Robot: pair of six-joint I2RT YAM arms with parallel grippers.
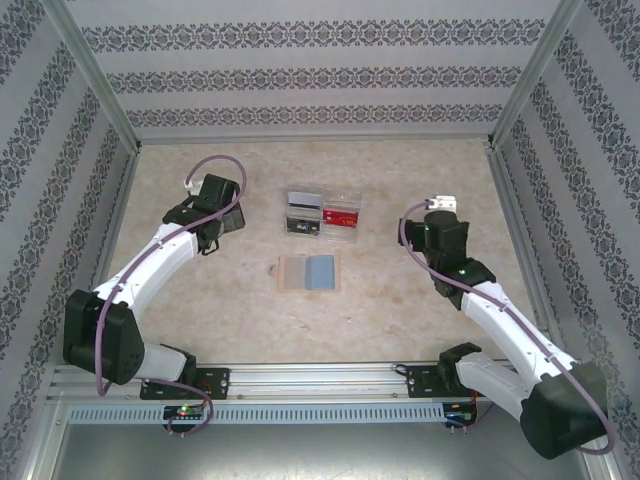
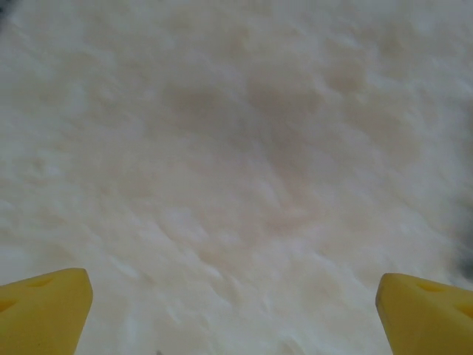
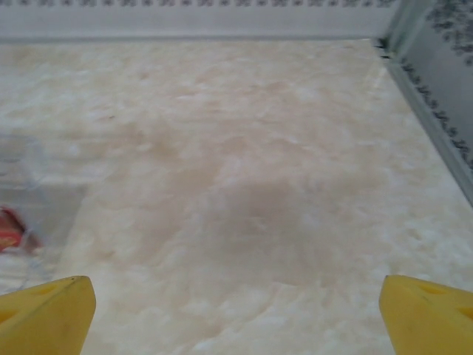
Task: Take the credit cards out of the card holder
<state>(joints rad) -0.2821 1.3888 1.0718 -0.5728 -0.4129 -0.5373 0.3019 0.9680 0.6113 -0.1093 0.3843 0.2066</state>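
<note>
Under my left gripper [image 2: 236,314]: fingers spread wide over bare table [image 2: 236,170]; nothing between or ahead of them.
Under my right gripper [image 3: 236,310]: jaws wide too, with free tabletop ahead up to the back wall [image 3: 199,22].
To its left: the clear tray [image 3: 44,200] sits near my left finger, a red card [image 3: 9,231] inside.
Centre: tray and open card holder [image 1: 308,272] lie flat between my arms, a bare strip between them.
Edges: side walls [image 1: 45,200] and frame posts [image 1: 95,75] close me in.

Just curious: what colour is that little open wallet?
The card holder is tan and grey-blue; top view shows it best.
</note>
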